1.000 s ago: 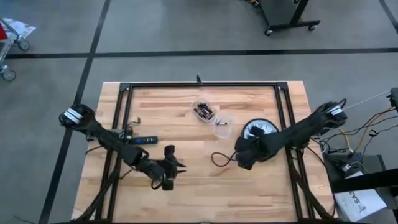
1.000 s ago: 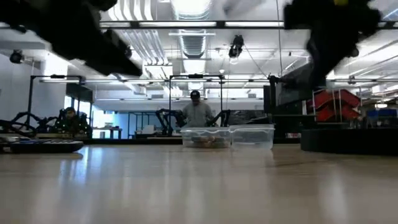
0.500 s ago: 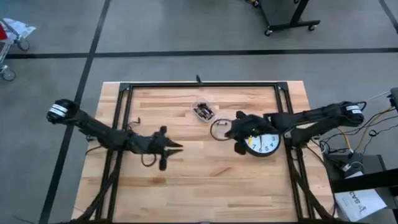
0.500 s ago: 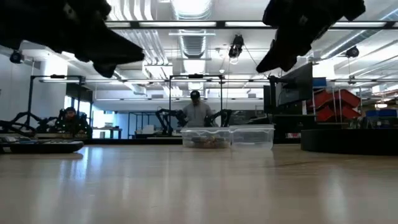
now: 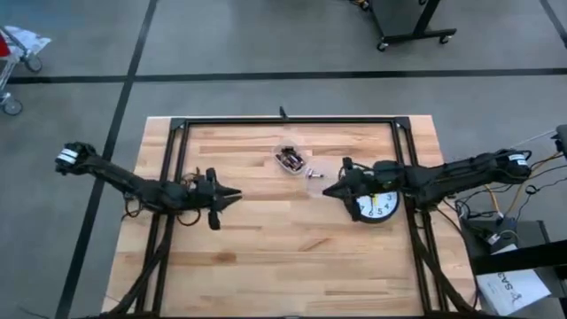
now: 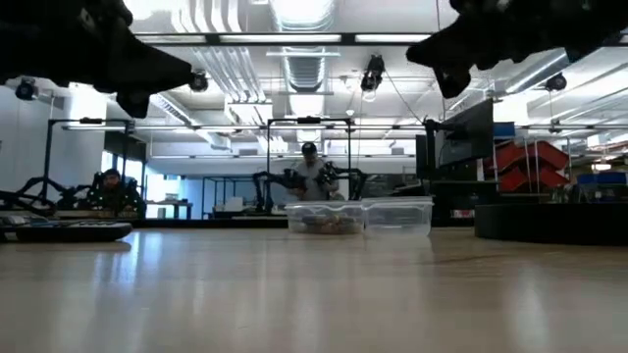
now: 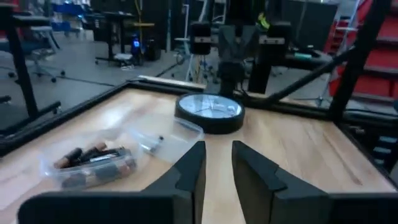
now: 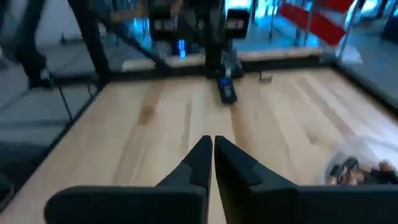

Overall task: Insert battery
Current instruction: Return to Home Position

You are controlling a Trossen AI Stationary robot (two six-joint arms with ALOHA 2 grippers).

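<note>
Your left arm has drawn back a little toward its side in the last second; the right has hardly moved. The left gripper (image 5: 229, 195), fingers slightly apart, hovers left of centre. The right gripper (image 5: 330, 190), fingers together, hangs beside the round white-faced wall clock (image 5: 376, 208). The slim black remote (image 6: 69, 230) lies at the low view's left edge on the pale wooden table (image 5: 292, 266), with the clear plastic battery tub (image 5: 290, 159) upper centre. Beyond, a person (image 6: 310, 175) stands.

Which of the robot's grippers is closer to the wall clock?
Right. The right gripper hangs just beside the wall clock; the left gripper is well across the table from it.
</note>
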